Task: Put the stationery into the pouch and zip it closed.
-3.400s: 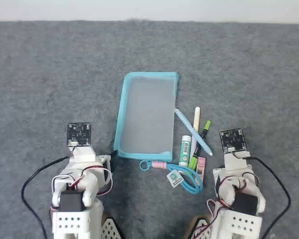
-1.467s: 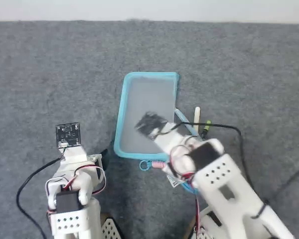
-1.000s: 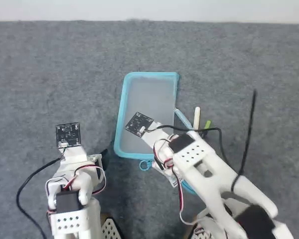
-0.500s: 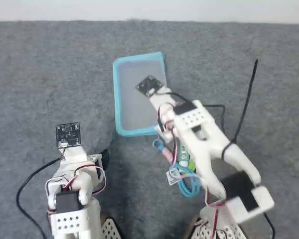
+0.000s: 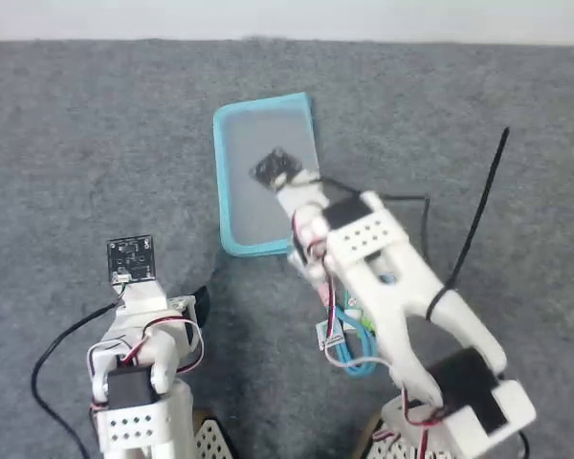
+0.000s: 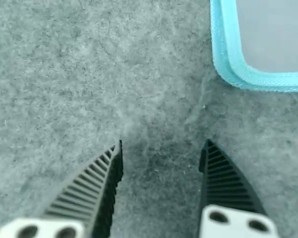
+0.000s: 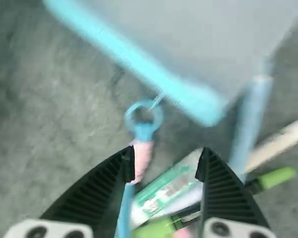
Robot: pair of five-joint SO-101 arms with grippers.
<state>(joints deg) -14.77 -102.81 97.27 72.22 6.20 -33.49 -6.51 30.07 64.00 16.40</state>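
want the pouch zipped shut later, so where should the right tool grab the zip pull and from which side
Probably the pink sleeve just behind the blue ring, from straight above. The ring lies flat on the carpet and is thin; the sleeve is thicker and clear of the pouch edge. The open right tool has it beside one finger.

Robotics laboratory bench: a left arm (image 5: 139,373) and a right arm (image 5: 402,296), small and white, mounted at a table covered in grey felt (image 5: 77,124), against a bare pale wall (image 5: 268,17).
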